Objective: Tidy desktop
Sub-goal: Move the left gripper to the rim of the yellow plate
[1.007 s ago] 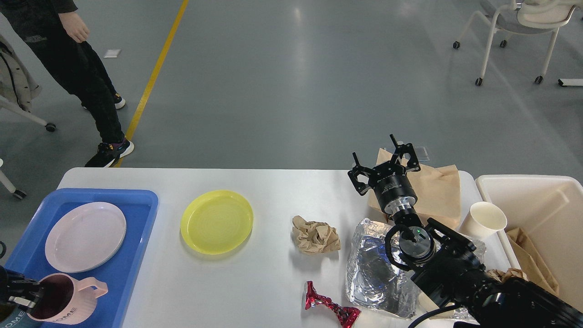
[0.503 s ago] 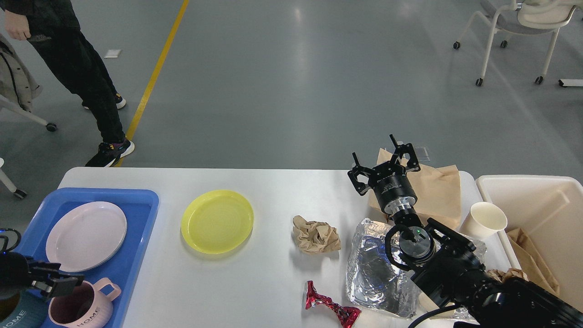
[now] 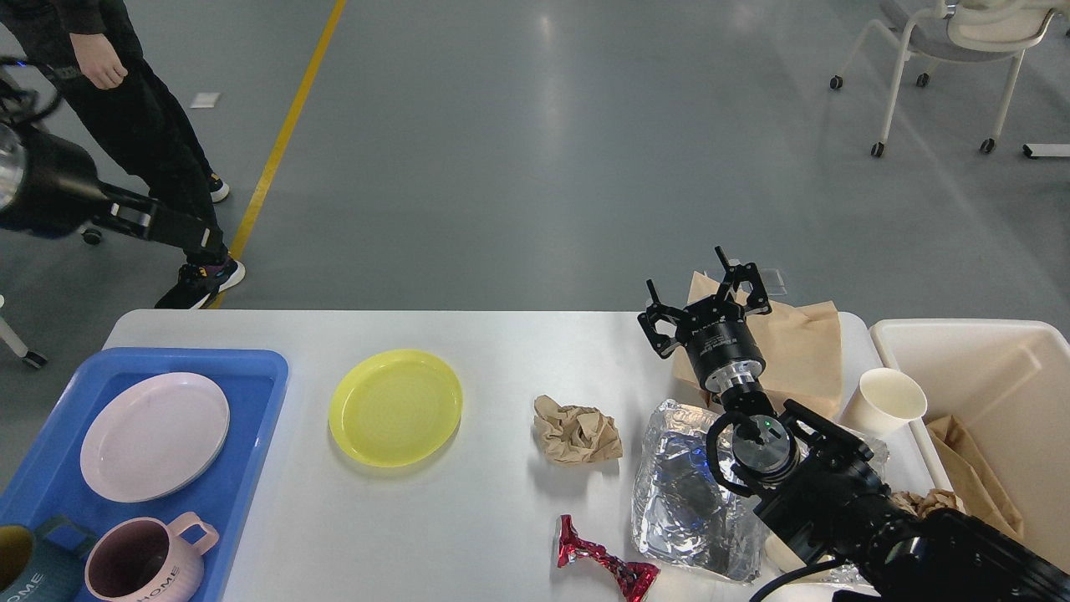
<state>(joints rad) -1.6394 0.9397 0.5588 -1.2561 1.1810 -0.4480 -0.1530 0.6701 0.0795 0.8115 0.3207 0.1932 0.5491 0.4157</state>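
Note:
The white desktop (image 3: pixel 468 518) holds a yellow plate (image 3: pixel 395 407), a crumpled brown paper ball (image 3: pixel 577 431), a red foil wrapper (image 3: pixel 598 562), a sheet of crumpled aluminium foil (image 3: pixel 690 493), a flat brown paper bag (image 3: pixel 798 343) and a white paper cup (image 3: pixel 884 401). My right gripper (image 3: pixel 700 284) hovers open over the bag's left end, with nothing between its fingers. My left gripper (image 3: pixel 196 237) is raised high at the upper left, off the table, dark against a person's trousers, so its fingers cannot be told apart.
A blue tray (image 3: pixel 251 435) at the left holds a pink plate (image 3: pixel 155 435), a pink mug (image 3: pixel 142 562) and a teal mug (image 3: pixel 25 568). A cream bin (image 3: pixel 995 368) with brown paper stands at the right. A person (image 3: pixel 142 125) stands beyond the table's far left corner.
My left arm let go of the pink mug on the tray and rose up and away to the upper left. The mug now stands free. The right arm has not moved.

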